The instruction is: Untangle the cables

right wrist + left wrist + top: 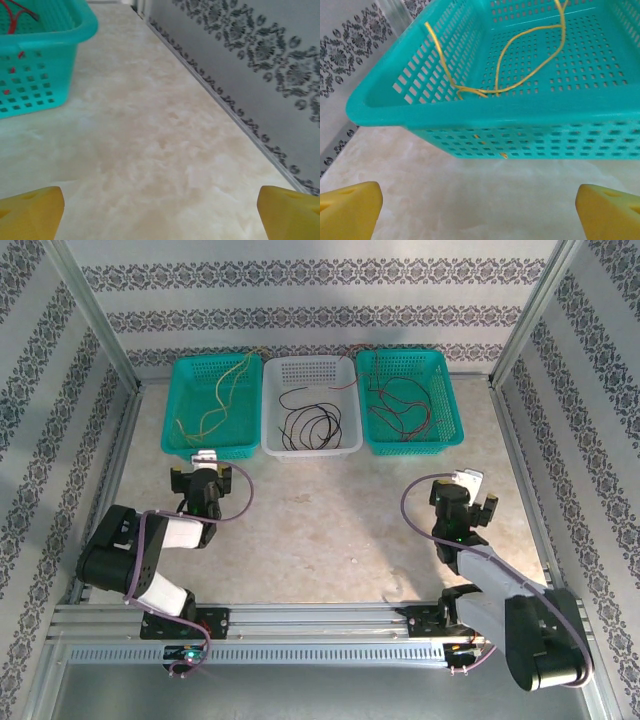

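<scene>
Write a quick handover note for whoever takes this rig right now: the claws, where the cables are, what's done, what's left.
Left claw: open, empty, over the table just short of the left teal basket.
Right claw: open, empty, over the table near the right teal basket.
Cables: yellow cables in the left teal basket, black cables in the white basket, red cables in the right teal basket.
Done: colours look separated, one per basket.
Left: probably little; strands within a basket may still cross, too fine to tell.

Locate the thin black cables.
Top view: the thin black cables lie inside the white perforated plastic basket at the table's far edge, between the left teal basket and the right teal basket.
</scene>
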